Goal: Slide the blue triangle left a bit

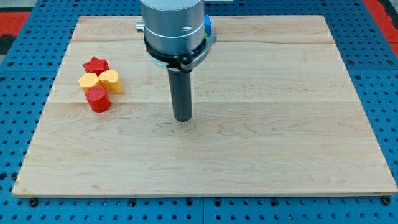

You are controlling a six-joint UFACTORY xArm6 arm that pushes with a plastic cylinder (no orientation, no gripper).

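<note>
A sliver of a blue block shows at the view's top, just right of the arm's grey housing; most of it is hidden, so its shape cannot be made out. My tip rests on the wooden board near the middle, well below that blue block and apart from every block.
At the view's left a tight cluster sits on the board: a red star, a yellow block, a yellow heart-like block and a red cylinder. The arm's grey housing hides part of the board's top. Blue pegboard surrounds the board.
</note>
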